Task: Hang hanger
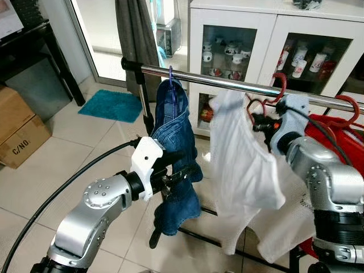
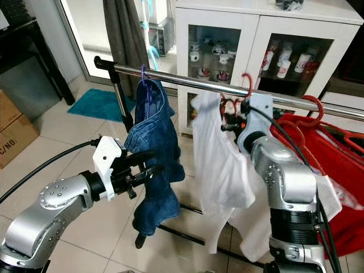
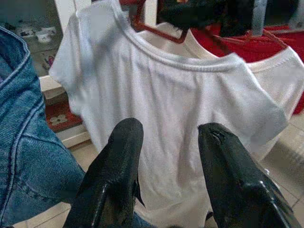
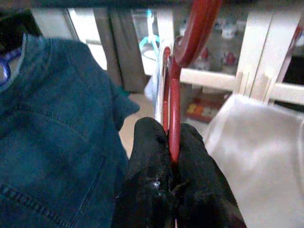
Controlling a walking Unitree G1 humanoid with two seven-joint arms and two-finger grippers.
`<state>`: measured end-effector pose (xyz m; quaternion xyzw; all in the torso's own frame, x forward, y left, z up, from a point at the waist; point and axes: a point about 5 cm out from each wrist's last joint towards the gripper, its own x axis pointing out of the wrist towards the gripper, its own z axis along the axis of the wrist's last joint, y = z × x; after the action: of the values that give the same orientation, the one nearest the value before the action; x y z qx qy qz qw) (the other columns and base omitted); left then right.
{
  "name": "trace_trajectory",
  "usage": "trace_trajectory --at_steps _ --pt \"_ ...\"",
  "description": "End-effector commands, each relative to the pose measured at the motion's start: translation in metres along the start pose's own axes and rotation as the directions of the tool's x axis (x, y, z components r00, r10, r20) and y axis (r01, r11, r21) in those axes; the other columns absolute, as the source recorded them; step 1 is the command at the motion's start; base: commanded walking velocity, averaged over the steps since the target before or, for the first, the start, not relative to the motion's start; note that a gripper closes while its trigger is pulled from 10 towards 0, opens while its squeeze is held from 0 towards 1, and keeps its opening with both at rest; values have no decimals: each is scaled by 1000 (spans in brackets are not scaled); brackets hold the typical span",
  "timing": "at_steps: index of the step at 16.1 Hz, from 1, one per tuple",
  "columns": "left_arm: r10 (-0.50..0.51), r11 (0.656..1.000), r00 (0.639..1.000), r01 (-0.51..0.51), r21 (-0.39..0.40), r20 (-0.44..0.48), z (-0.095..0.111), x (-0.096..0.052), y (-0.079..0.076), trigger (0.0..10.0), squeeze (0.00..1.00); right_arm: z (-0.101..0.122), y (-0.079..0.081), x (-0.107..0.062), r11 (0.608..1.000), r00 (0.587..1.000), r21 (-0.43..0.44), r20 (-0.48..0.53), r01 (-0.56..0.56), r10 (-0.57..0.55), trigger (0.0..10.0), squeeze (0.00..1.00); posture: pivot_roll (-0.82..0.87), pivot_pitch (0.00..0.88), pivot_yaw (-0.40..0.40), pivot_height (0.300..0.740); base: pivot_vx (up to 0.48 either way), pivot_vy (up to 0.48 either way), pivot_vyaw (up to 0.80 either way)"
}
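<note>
The hanger [image 4: 176, 99] was red plastic, glossy, with a thick curved hook and a slim neck. Its hook curled over the chrome rail [image 1: 239, 85], and a white T-shirt [image 1: 242, 165] hung from it, draping down between a blue denim garment [image 1: 173, 153] and a red garment [image 1: 335, 142]. In the right wrist view the right hand [image 4: 175, 164] had its two black fingers pressed together on the hanger's neck, just below the hook, pinching it. That hand was raised up at the rail, partly behind the shirt's collar.

The denim garment hung from a blue hanger [image 1: 170, 77] further along the rail toward the robot's left. The left hand [image 3: 166, 142] was held out lower, near the denim, its fingers spread apart with nothing between them and pointing toward the white T-shirt.

More red hangers [image 1: 347, 111] sat on the rail beyond the shirt. Behind the rail stood a white cabinet [image 1: 244, 23] with glass doors showing cups and small jars; any print on them was too small to read. On the tiled floor at the robot's left, a cardboard box [image 1: 20, 131] bore the printed letters "C/NO.", and a teal mat [image 1: 111, 105] lay near a grey curtain [image 1: 136, 34].
</note>
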<state>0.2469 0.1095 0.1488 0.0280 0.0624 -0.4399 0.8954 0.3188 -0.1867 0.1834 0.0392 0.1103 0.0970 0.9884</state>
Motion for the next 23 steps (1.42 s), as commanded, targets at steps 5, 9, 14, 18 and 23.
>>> trace_trajectory --at_steps 5,9,14,18,23 --pt "12 1000 1000 -12 5 -5 -2 0 1 10000 0 11 5 -17 1000 998 -25 59 -5 6 0 0 -81 52 47 740 0 0 0" --pt "20 1000 1000 -20 9 -13 -2 1 3 10000 0 -14 10 -28 999 1000 -37 -1 1 -1 0 0 -80 53 48 740 0 0 0" --pt "29 1000 999 -29 5 -13 -4 2 3 10000 0 -27 16 -35 999 1000 -30 -22 16 -16 0 0 -86 56 40 740 0 0 0" --pt "33 999 999 -33 8 -14 -4 2 3 10000 0 -28 19 -38 999 1000 -18 -15 26 -26 0 0 -86 56 40 740 0 0 0" --pt "40 999 999 -40 14 -15 -3 3 4 10000 0 -29 20 -37 1000 1000 -21 -18 20 -20 0 0 -85 55 37 740 0 0 0"
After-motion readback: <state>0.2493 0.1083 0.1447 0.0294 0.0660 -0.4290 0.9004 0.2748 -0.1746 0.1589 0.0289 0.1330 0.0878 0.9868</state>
